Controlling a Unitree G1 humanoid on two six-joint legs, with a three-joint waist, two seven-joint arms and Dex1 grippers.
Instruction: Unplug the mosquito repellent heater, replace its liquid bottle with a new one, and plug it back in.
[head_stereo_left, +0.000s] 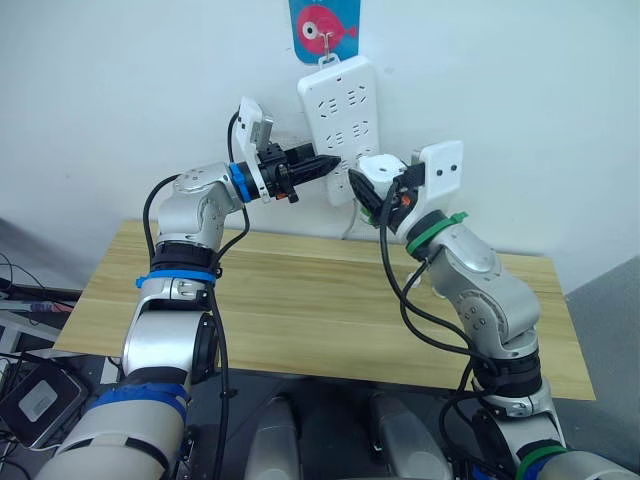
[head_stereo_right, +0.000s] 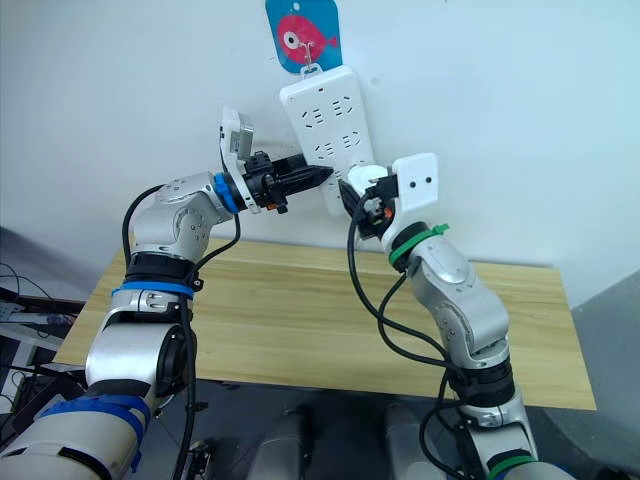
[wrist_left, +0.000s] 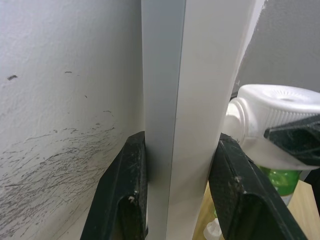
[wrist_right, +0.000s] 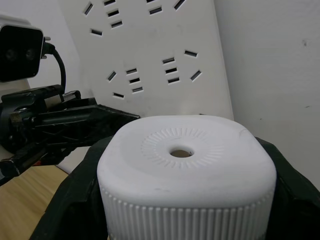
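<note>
Mosquito repellent heater (wrist_right: 186, 172): small, rounded, white plastic, with a round vent hole in the middle of a ring of fine radial ribs on its face and a band of vertical ridges below; up at the wall, just beside the lower edge of the power strip (head_stereo_left: 341, 125), well above the counter (head_stereo_left: 320, 300). Under it, seen from the left wrist, a green liquid bottle (wrist_left: 280, 181); contents not readable, no label or writing legible on either. Right gripper (wrist_right: 186, 210): jaws closed on the heater's two sides, black pads pressed against the ribbed body. Left gripper (wrist_left: 179, 192): jaws narrowly apart and clamped on the power strip's edge, one finger at the wall side, the other on the front face. Power strip: long, white, many sockets, hanging tilted from a hook on the wall under a blue card (head_stereo_left: 325, 28) printed with a pink fish; no text readable there. Whether the heater's prongs sit in a socket or free of it: cannot tell.
</note>
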